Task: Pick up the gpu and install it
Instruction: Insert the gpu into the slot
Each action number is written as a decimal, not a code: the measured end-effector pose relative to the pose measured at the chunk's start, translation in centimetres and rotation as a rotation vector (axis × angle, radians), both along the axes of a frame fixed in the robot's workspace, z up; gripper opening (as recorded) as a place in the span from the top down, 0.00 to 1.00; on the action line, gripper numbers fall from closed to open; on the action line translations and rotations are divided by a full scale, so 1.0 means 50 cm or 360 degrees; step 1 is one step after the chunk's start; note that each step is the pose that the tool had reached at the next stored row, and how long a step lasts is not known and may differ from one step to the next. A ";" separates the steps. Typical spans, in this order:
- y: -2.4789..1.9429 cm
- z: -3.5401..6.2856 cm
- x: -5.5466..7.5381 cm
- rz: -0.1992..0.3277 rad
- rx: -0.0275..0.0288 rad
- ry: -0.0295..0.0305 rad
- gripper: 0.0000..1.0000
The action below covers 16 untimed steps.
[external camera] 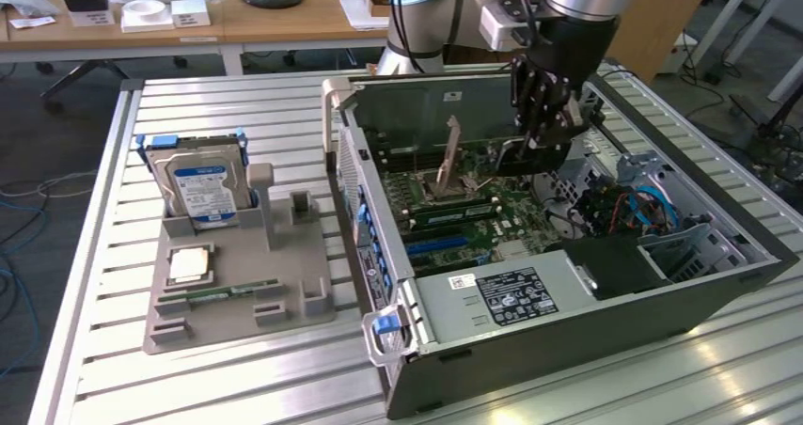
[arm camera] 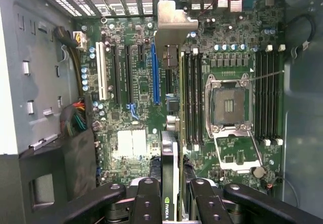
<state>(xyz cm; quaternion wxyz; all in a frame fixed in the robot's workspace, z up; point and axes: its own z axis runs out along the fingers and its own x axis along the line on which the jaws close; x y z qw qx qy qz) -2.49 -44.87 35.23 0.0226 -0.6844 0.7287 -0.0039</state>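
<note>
In the exterior view, the gripper (external camera: 543,143) is reaching down into the open computer case (external camera: 702,298) lying on the slatted metal table (external camera: 251,378). It is holding the gpu (external camera: 521,162) as a dark slab just below its fingertips, above the green motherboard (external camera: 483,220). To the exterior view's left of the case, a grey fixture tray (external camera: 239,307) is carrying an upright hard drive (external camera: 201,188), a CPU (external camera: 188,263) lying flat and a RAM stick (external camera: 220,293). The power supply (external camera: 509,298) is sitting at the case's near end.

In the wrist view, the gripper (arm camera: 174,200) is clamping the gpu (arm camera: 170,158), which is showing edge-on. The black fingers (arm camera: 147,199) are pressing against its two flat faces, with the jaws closed down to the card's thickness. The card's silver end bracket (arm camera: 174,19) is pointing toward the case's vented rear wall. The card is hanging over the motherboard between the blue expansion slot (arm camera: 155,72) and the nearest RAM slots (arm camera: 192,98), with the CPU socket (arm camera: 229,100) beyond them. Whether its lower edge is touching any slot cannot be told.
</note>
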 end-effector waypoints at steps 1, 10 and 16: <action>0.0000 -0.004 -0.001 0.0000 -0.00002 0.00000 0.73; 0.0000 -0.032 -0.010 0.0000 -0.00001 0.00000 0.73; -0.0029 -0.037 -0.013 0.0002 -0.00002 0.00000 0.73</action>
